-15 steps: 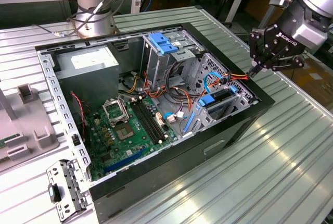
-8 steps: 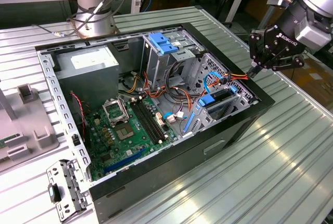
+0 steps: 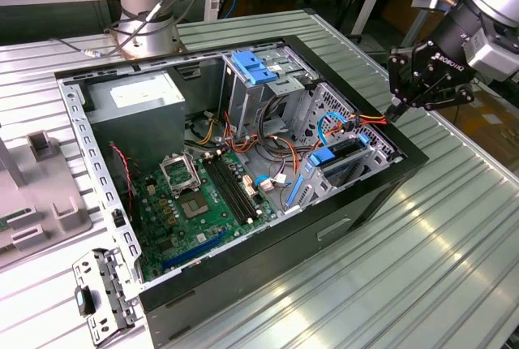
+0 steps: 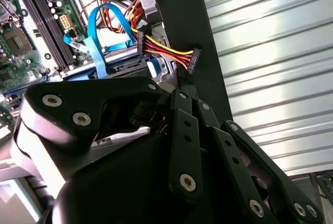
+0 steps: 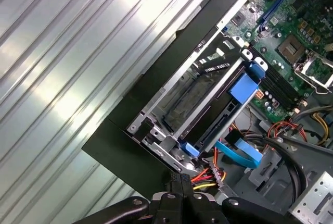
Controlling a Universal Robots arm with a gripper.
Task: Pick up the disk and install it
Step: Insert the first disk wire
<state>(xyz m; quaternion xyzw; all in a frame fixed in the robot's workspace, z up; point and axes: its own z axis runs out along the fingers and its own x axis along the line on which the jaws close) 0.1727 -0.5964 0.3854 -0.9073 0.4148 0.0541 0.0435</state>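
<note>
The disk (image 3: 344, 152) is a dark flat slab with blue side rails. It lies in the low drive bay at the front corner of the open computer case (image 3: 243, 280), on the exterior view's right. In the first wrist view the disk (image 5: 193, 95) sits under a metal crossbar, a blue tab at its end. My black gripper (image 3: 395, 110) hangs over the case rim just beside that bay. Its fingertips (image 4: 182, 87) are pressed together with nothing between them. A black connector (image 4: 193, 60) on red and yellow wires rests on the rim just beyond them.
Inside the case are a grey power-supply box (image 3: 138, 105), a green motherboard (image 3: 203, 195) and a tall metal cage with a blue latch (image 3: 255, 66). A loose metal bracket (image 3: 101, 296) and a grey fixture (image 3: 36, 203) lie on the ribbed metal table (image 3: 422, 260). The arm's base (image 3: 150, 16) stands behind.
</note>
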